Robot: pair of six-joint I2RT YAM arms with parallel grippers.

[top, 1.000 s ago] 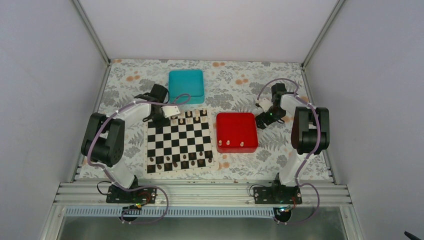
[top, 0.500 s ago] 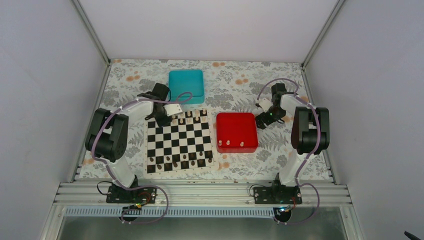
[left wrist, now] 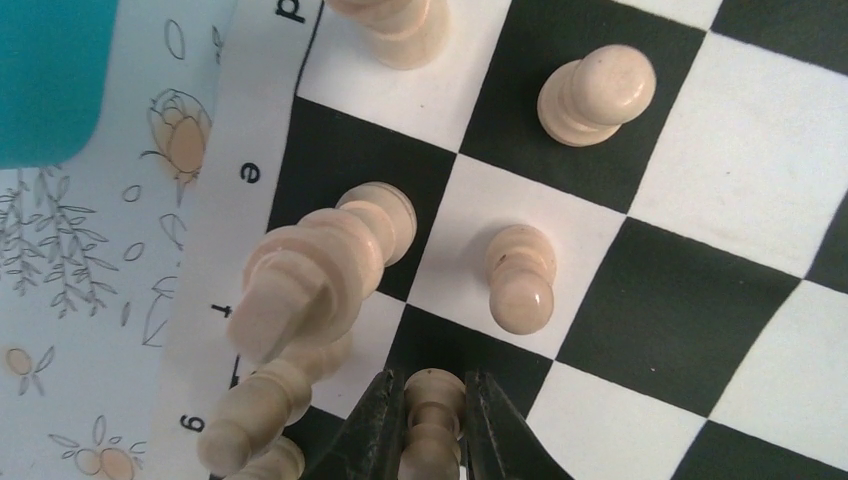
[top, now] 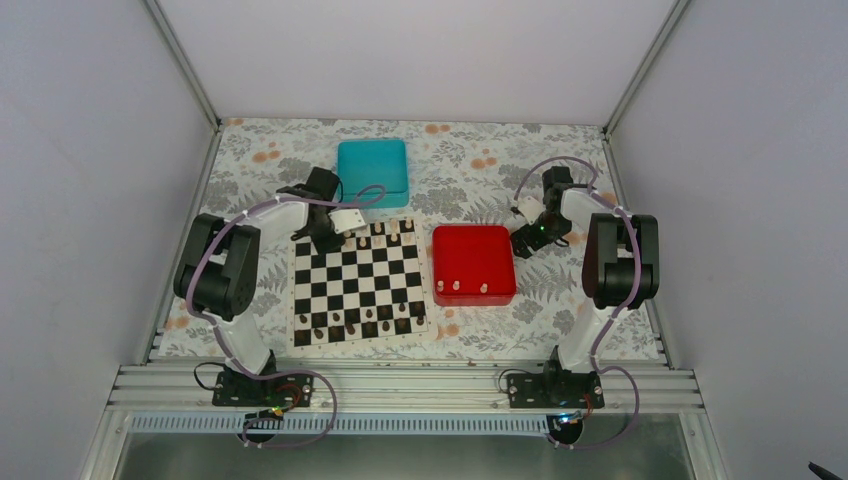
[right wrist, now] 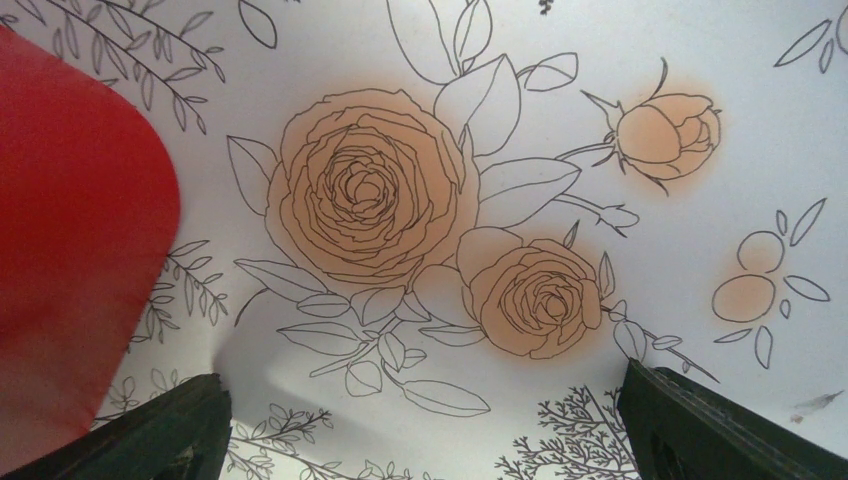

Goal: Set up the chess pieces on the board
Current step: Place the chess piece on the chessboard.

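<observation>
The checkered board (top: 362, 283) lies left of centre. My left gripper (top: 324, 238) is over its far left corner. In the left wrist view it (left wrist: 432, 412) is shut on a cream pawn (left wrist: 433, 425) held over a black square of the board (left wrist: 690, 320). Around it stand a tall cream piece (left wrist: 318, 272), two cream pawns (left wrist: 521, 281) (left wrist: 598, 94) and more cream pieces (left wrist: 262, 408) by the lettered edge. More cream pieces (top: 457, 287) stand on the red tray (top: 472, 255). My right gripper (top: 521, 243) is open and empty over the floral cloth (right wrist: 430, 432).
Dark brown pieces (top: 369, 316) fill the board's near rows. A teal box (top: 372, 171) sits behind the board and shows in the left wrist view (left wrist: 45, 80). The red tray's corner (right wrist: 70, 220) lies left of my right gripper. Grey walls enclose the table.
My left arm has swung a little to the right and my left gripper has shifted slightly over the board's far left corner. The right arm has not moved.
</observation>
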